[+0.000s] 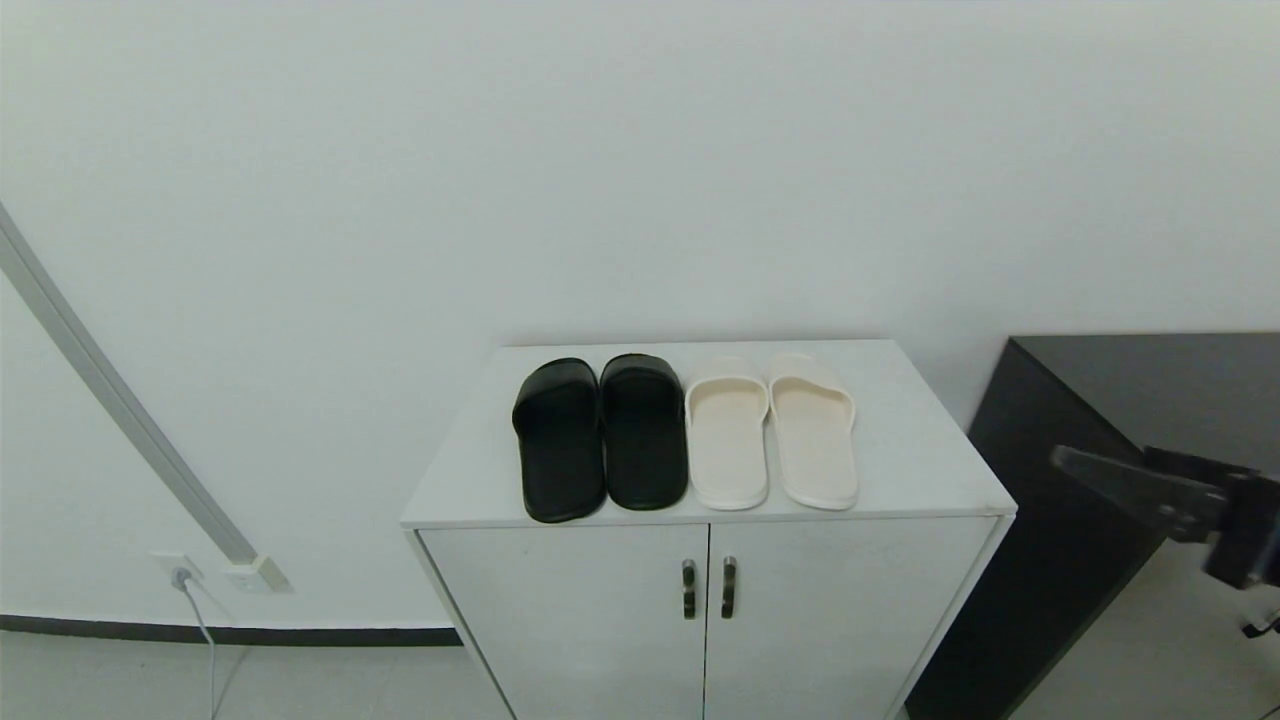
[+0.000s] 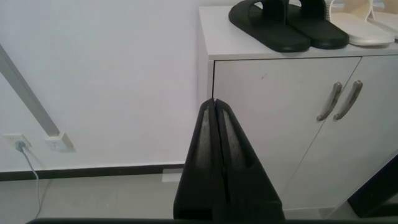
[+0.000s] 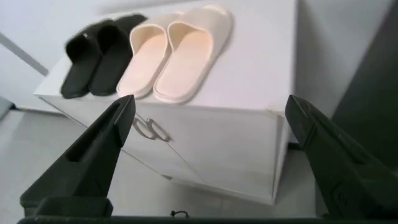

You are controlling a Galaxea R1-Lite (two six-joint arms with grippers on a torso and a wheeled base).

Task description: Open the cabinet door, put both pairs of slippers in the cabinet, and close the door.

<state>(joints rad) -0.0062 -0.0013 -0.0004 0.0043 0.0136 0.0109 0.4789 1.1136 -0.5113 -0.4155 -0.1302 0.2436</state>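
Sitting side by side on the closed cabinet [image 1: 560, 620]: black slippers [image 1: 600, 437], cream slippers [image 1: 770, 430]; right gripper [image 3: 210, 102] is hanging wide open, left gripper [image 2: 215, 104] is clenching nothing.

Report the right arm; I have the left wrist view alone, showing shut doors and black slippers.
Observer: The right gripper hangs off the right side of the cabinet, jaws wide open.
Operator: Count the cream slippers.
Observer: Two cream slippers lie side by side on top, right of the black pair, toes toward the wall.
Operator: Name what stands right of the cabinet.
Observer: A black table stands close beside it, against the wall.
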